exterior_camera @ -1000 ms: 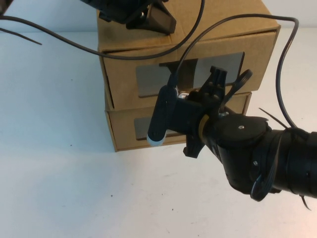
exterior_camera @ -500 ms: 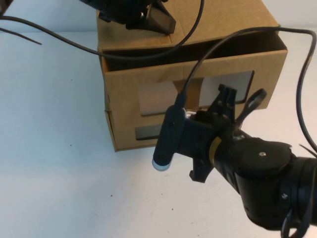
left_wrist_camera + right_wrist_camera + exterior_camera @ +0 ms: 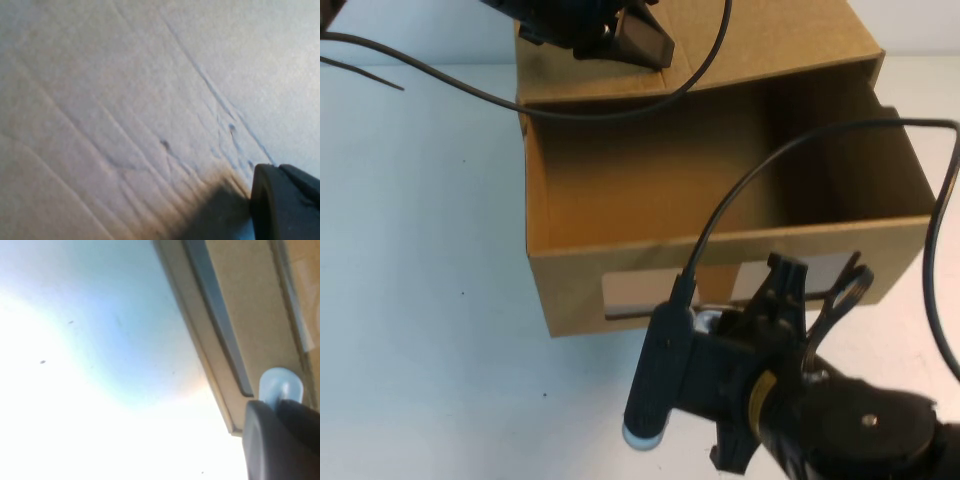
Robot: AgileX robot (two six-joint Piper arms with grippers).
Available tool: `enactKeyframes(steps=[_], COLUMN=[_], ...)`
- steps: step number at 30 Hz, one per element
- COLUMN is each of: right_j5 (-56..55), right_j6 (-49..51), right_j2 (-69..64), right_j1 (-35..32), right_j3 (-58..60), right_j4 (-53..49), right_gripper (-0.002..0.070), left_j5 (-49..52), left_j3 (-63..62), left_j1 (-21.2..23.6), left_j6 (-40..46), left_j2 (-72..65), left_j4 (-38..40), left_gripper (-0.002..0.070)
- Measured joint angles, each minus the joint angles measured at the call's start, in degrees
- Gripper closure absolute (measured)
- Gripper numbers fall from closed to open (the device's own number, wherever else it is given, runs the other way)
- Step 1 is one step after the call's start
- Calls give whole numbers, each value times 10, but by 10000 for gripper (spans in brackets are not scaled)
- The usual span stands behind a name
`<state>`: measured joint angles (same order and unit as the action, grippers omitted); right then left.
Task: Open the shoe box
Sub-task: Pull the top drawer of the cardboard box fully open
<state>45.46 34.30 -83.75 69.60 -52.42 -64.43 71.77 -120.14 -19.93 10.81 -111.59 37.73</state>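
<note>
- The whole layout is given only by the high view. The shoe box (image 3: 535, 200) stands on the white table (image 3: 430, 330), at the middle and far side. Its drawer part (image 3: 650, 180) is drawn out toward the robot from the outer shell (image 3: 760, 45).
- The left tool (image 3: 610, 35) is seen there on the shell's top, at the far left corner. In the left wrist view only creased cardboard is offered, filling the frame, with a dark part of that tool at one corner. Whether this tool is open or closed cannot be told.
- The right tool (image 3: 705, 322) is placed at the near side, against the drawer's front wall (image 3: 570, 285), and is closed tight. What is pinched, if anything, is hidden by the tool's own body.
- Only in the right wrist view is that contact shown from below. A pale-blue tip (image 3: 281, 386) lies against the lower edge of the cardboard front, with bare table beside it.
- One second ago the front wall was flush with the shell, above a second cardboard front. Half a second ago a narrow gap was open. Now the interior is widely exposed.
- The right tool has come back toward the robot together with the front wall. The left tool is unchanged in place.
- The box is plain brown cardboard. Pale panels (image 3: 640, 290) are set in the front wall, and the inner walls and floor are shaded brown.
- A black cable (image 3: 740, 190) is draped across the open drawer.
</note>
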Motion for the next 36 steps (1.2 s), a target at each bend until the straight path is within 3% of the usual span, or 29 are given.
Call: enactKeyframes(steps=[22,25,29,31,36], right_j5=[37,40,75,91,125], right_j6=[-36,-31,-41,-75,-167], right_j2=[31,32,32,36,62], right_j1=[42,46,46,46,49], right_j3=[0,-8,-40,-57,-103], right_j4=[86,106,164,209,351], right_gripper=[664,596,400,335,342], left_j5=[0,-2,-3,-4,-2], left_j3=[0,0,0,-3,-24], left_j1=[1,1,1,1,2], left_j6=[2,3,4,4,5], left_j2=[0,0,5,6,8], left_j4=[0,0,-2,-5,-24], left_gripper=[682,682,682,682,682])
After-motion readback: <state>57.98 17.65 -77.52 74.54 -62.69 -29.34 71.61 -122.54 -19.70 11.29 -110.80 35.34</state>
